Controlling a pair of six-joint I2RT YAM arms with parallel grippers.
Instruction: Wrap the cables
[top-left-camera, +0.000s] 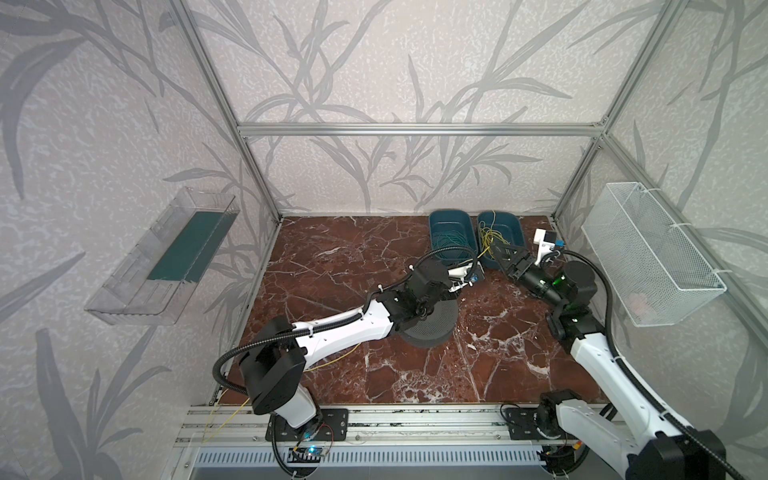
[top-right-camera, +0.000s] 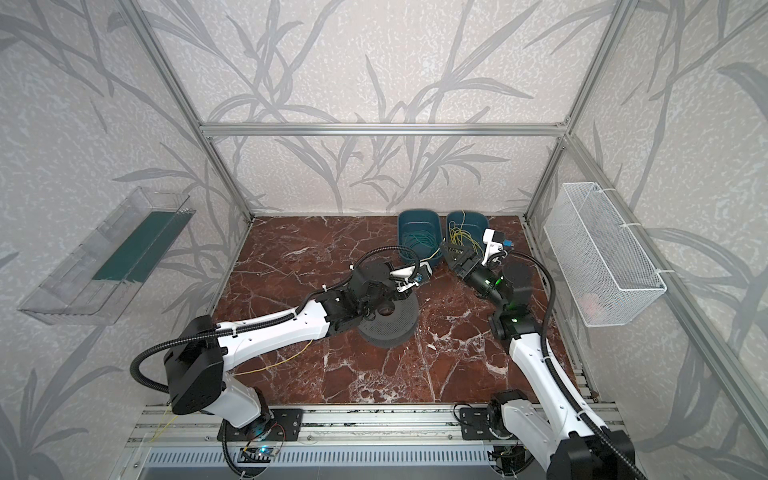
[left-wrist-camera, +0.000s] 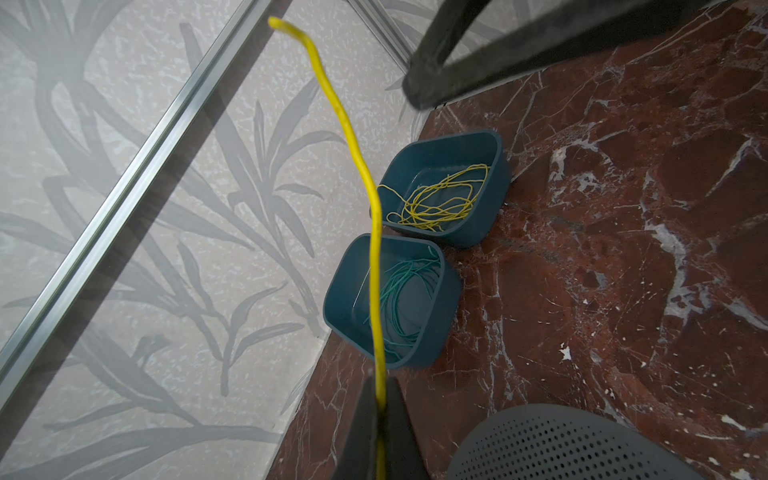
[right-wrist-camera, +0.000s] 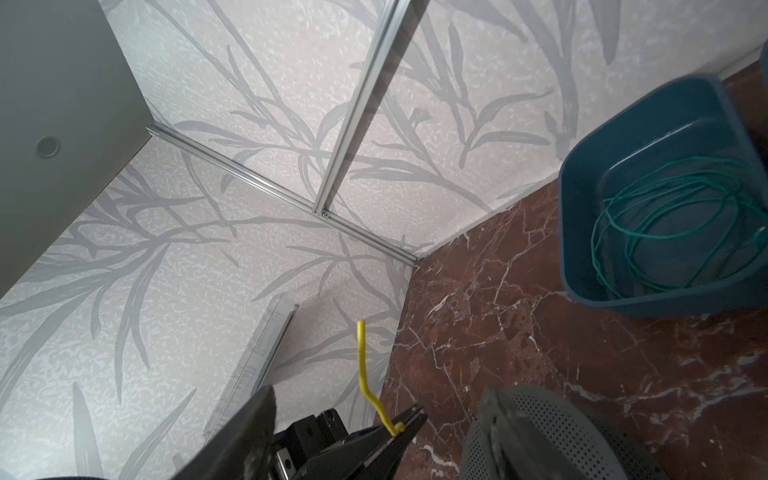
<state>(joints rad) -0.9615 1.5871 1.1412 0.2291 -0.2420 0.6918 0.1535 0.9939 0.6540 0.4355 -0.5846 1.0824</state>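
Both top views look steeply down from high above the front rail toward the back wall (top-left-camera: 395, 83). They are far enough off to take in the whole worktop (top-left-camera: 332, 257) and both arms. The left wrist camera sits close behind the left fingers (left-wrist-camera: 361, 436), facing the green-wire bin (left-wrist-camera: 451, 299) and yellow-wire bin (left-wrist-camera: 494, 199) by that wall. The right wrist camera looks low past the right fingers (right-wrist-camera: 245, 440) toward the back left corner. All four views share the green-wire bin and grey disc (left-wrist-camera: 561, 444).
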